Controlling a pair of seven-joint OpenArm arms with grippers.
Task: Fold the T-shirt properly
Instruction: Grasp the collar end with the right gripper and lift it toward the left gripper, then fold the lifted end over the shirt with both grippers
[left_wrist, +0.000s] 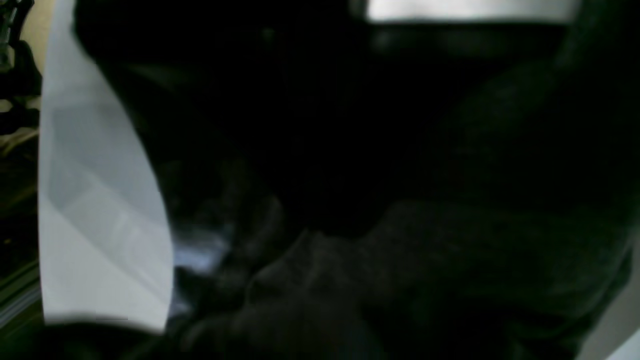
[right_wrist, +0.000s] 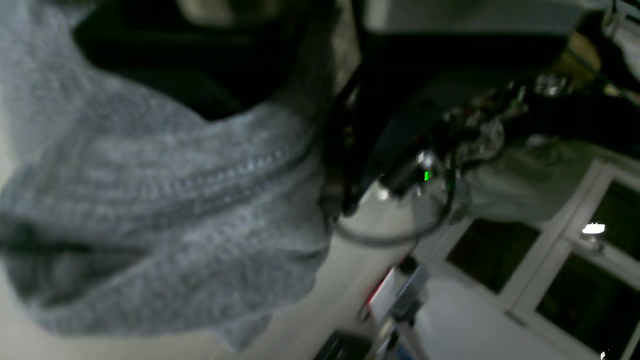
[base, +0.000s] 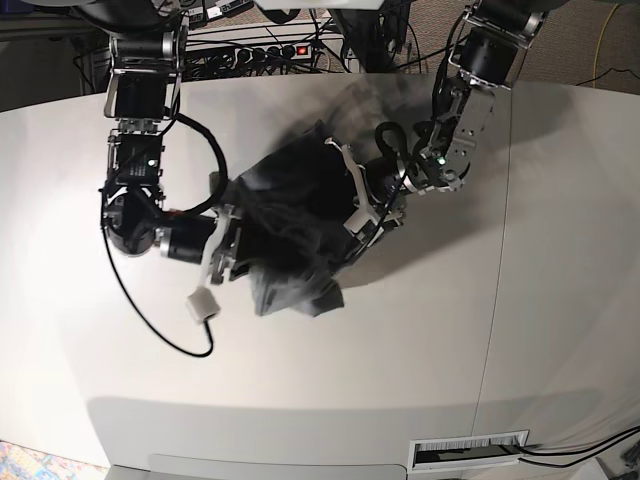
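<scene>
1. Plain heather-grey cotton T-shirt (base: 290, 235) is bunched in a crumpled heap on the white bench (base: 520, 300), roughly mid-bench, held up between the two arms, not spread flat.
2. Left end effector (base: 362, 215) sits at the heap's edge on the base view's right, buried in cloth. Its wrist view is almost all dark fabric, so the jaws can't be seen there; I judge them pressed fully together, probably pinching a fold of the shirt.
3. Right end effector (base: 222, 250) is at the opposite edge of the heap. Grey knit with a stitched hem covers the left half of its wrist view right against the camera; jaws look nearly closed on fabric.
4. Key relation: the shirt lies between both end effectors, each touching an opposite side, so neither arm is clearer nearer.
5. Long axis of the shirt: cannot tell, it's a lump with a tail hanging toward the bench's near edge.
6. Judgement: next move needs the arms to pull apart to open the cloth flat; risk is uneven grip leaving it twisted.
</scene>
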